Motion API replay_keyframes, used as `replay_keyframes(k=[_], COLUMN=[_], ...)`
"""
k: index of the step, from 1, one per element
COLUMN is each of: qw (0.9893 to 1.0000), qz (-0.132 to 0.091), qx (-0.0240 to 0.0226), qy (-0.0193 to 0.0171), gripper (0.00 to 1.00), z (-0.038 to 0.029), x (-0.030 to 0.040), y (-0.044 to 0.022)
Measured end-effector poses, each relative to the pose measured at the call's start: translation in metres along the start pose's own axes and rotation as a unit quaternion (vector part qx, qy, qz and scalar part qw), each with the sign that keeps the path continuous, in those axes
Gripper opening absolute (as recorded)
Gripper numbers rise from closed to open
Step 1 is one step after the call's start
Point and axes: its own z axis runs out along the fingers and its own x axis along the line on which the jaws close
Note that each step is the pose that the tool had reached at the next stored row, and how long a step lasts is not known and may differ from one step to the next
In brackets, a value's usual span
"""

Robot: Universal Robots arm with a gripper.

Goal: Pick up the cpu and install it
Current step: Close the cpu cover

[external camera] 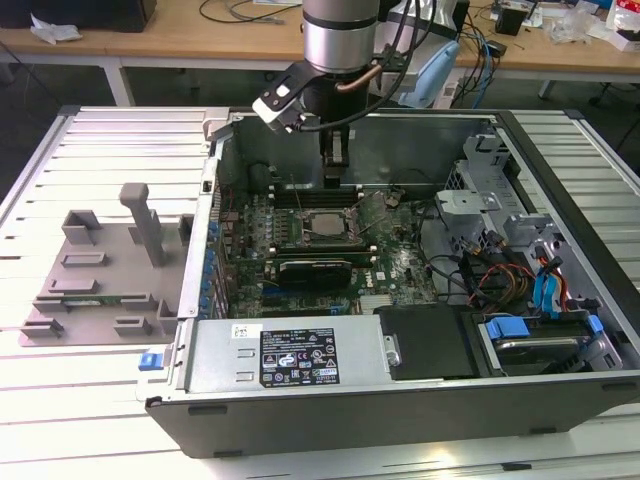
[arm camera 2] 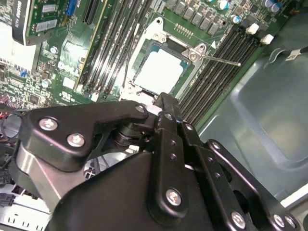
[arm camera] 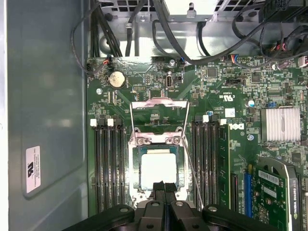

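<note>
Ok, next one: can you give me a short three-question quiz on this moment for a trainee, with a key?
1. True or false: the cpu already lies in the socket on the motherboard.
2. Relative to the computer case, the gripper is: A outside it; B inside it, above the socket; C inside it, far from the socket.
3. Fill in: the socket's metal retention frame stands ___ (open or closed).

Key: 1 true; 2 B; 3 open.
</note>
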Motion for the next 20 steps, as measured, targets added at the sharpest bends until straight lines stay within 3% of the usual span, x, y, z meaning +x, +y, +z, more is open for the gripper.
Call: replay_keyframes(k=[9, 14, 20], qw=[1.0, 1.0, 1.0], qz=[0.0, 0.0, 0.0], qx=[0.0001, 0.0001, 0.0001], qy=[-0.0002, -0.0001, -0.0001], gripper=[0.11, 0.11, 0.11], z=[-0.0004, -0.0002, -0.0001], x=[0.0, 0.0001, 0.0002], y=[0.001, 0.0063, 0.008])
